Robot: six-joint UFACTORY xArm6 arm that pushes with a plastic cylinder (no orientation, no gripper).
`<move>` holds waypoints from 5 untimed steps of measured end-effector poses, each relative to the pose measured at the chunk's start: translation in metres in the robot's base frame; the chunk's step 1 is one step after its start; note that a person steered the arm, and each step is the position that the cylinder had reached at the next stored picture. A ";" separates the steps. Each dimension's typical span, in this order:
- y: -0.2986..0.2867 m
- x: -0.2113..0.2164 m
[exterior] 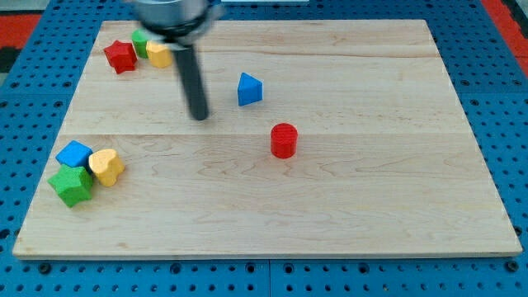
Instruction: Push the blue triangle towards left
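The blue triangle lies on the wooden board, a little above the middle. My tip rests on the board to the view's left of the blue triangle and slightly lower, apart from it. The dark rod rises from there to the view's top.
A red cylinder stands below and right of the triangle. At the top left sit a red star, a green block and a yellow block. At the lower left sit a blue cube, a yellow heart and a green star.
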State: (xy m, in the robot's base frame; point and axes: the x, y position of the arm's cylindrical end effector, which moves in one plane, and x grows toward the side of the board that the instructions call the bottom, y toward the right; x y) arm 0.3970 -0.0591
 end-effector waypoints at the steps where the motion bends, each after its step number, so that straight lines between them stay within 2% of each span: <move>1: 0.063 0.000; 2: 0.132 -0.043; 4: 0.043 -0.044; 5: 0.030 -0.032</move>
State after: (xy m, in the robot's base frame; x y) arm 0.3654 -0.0295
